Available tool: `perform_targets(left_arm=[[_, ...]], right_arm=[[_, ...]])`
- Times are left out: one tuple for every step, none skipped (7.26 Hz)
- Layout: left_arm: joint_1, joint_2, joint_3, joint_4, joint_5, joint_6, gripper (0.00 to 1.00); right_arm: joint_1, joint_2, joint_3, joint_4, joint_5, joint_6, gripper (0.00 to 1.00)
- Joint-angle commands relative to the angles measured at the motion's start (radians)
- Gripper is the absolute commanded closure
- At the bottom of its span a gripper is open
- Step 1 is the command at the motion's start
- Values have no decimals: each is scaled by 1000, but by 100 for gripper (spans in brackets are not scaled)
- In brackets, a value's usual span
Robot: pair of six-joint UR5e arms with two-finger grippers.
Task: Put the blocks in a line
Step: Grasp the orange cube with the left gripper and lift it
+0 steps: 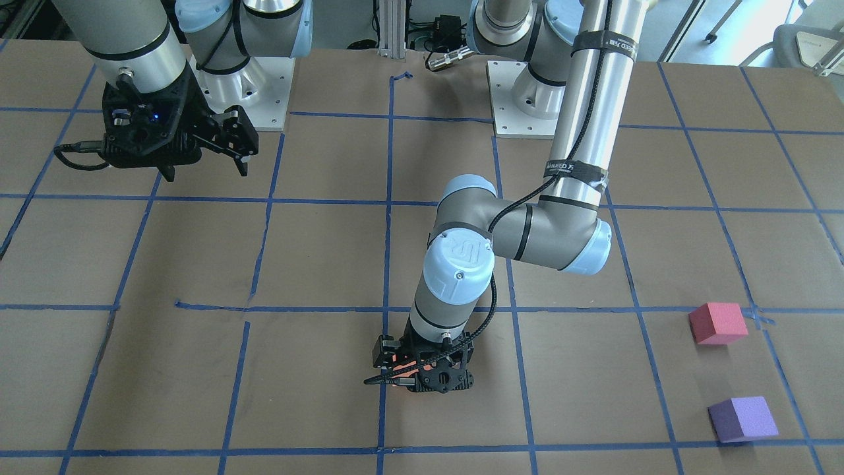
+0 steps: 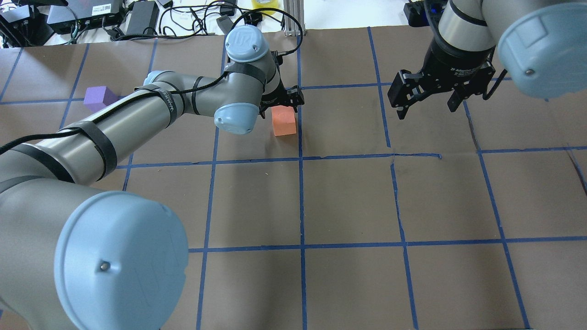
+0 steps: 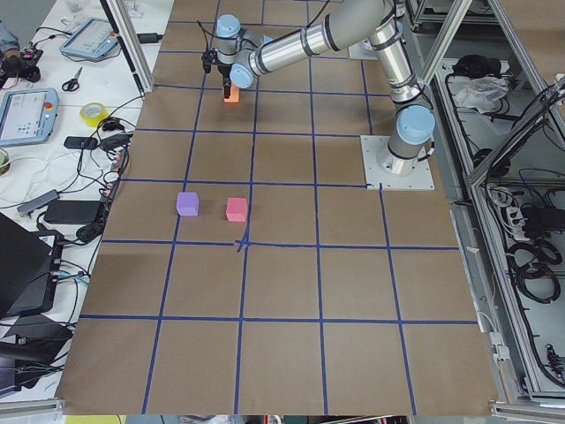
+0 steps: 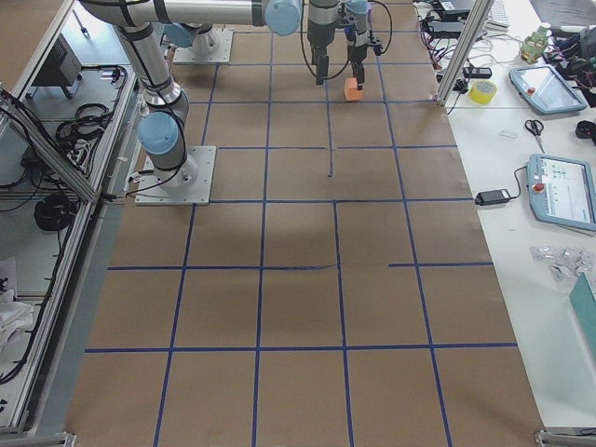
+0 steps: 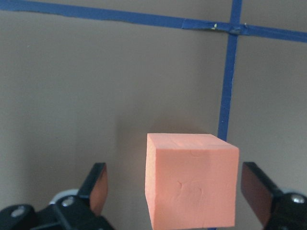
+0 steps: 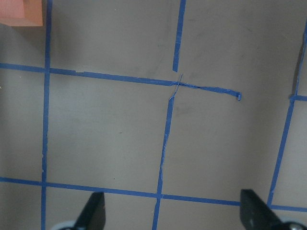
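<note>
Orange block (image 5: 192, 179) is being straddled on the table (image 2: 348, 201) by the left claw (image 5: 176, 188), spread apart, not gripping. Right claw (image 2: 426, 105) is being held spread, aloft. Pink block (image 1: 717, 323) and purple block (image 1: 743, 419) are being seen near each other, well apart from orange.

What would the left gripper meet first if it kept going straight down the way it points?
The orange block: it sits right under the open left gripper, between the fingers with a gap each side. The fingers themselves would probably slide past it to the table, though depth is unclear.
</note>
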Motion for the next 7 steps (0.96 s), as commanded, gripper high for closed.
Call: perform_targets(left_arm=[[-1,-29,1,3,-11,-9,1],[1,-29,1,4,-1,1,38],[1,-19,1,0,7,-20,80],[9,12,5,-19,22,-11,84],[31,44,22,-67,27,-3,85],[79,61,49,-141,27,86,90],[152,85,54,-161,28,169,90]], right_arm=[[-2,-32,4,2,1,-5,0],[1,-38,4,2,8,-5,0],[1,-40,2,3,-4,-3,0],[3,-35,5,8,-1,-3,0],[-5,-31,2,37,-5,-2,0],[-3,-30,-7,40,-2,0,0],[-3,-30,-7,34,-7,4,0]])
